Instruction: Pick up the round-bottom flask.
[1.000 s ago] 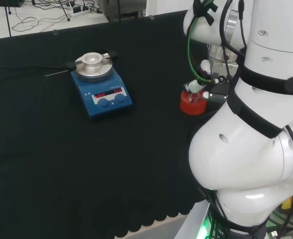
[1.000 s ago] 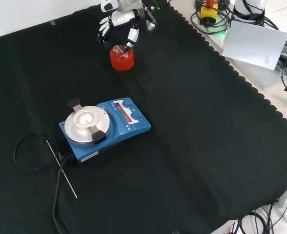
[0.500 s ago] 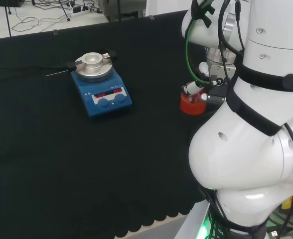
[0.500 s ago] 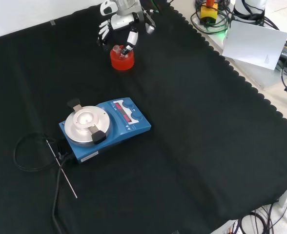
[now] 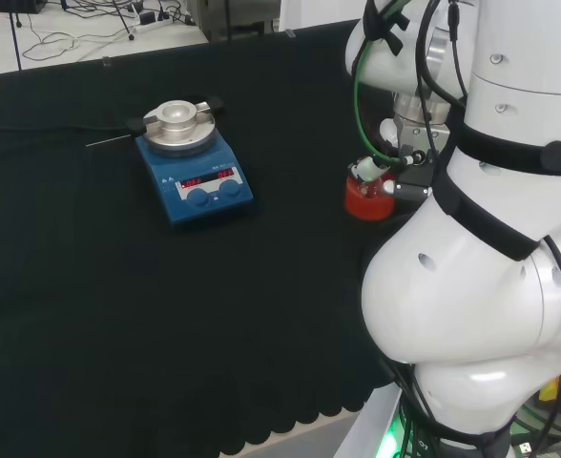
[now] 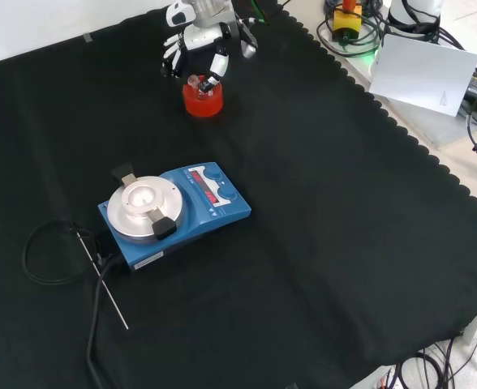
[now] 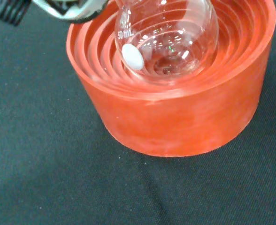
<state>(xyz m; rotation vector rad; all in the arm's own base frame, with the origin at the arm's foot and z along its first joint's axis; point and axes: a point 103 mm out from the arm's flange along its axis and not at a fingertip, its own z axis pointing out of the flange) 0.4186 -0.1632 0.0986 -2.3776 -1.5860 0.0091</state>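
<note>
Now, going left to right in the front view, a blue hotplate (image 6: pixel 176 213) sits mid-cloth with a thin rod (image 6: pixel 102 279) and cable beside it, well apart from the work. Farther off stands the red ribbed stand (image 6: pixel 202 99), and the round-bottom flask (image 7: pixel 168 35) rests in it, bulb down in the rings, neck leaning over to the side. The hand (image 6: pixel 199 50) hangs directly above the stand, fingers pointing down around the neck, one fingertip close beside it. Whether they have closed on the glass, I cannot tell. The flask's long axis is tilted well over, so the lift likely depends on the fingers closing sideways on the neck.
</note>
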